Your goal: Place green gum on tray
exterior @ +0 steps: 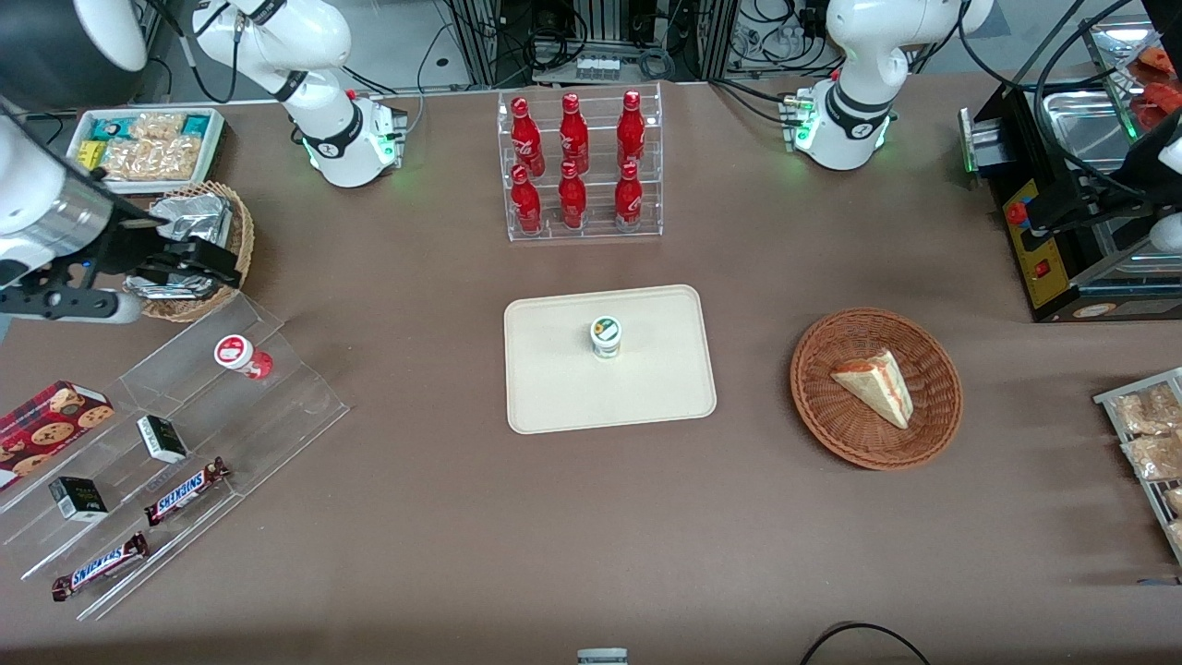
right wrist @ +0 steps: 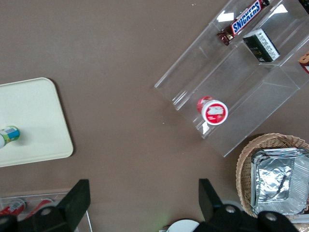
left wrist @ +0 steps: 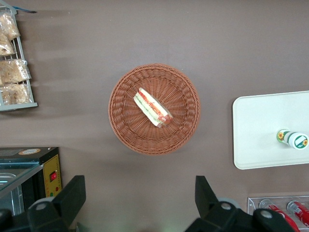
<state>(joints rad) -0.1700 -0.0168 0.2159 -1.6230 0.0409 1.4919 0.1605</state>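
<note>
- Brown bench (exterior: 443, 517): small white green-lidded gum bottle (exterior: 606, 336) stands upright mid cream rectangular tray (exterior: 554, 388).
- Black pincer (exterior: 199, 261), spread & empty, well apart, over working arm's end.

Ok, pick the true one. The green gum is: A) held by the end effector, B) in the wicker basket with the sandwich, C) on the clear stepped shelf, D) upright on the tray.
D: the green gum stands upright on the tray; the open end effector hovers empty over bare table beside the foil-pack basket.
</note>
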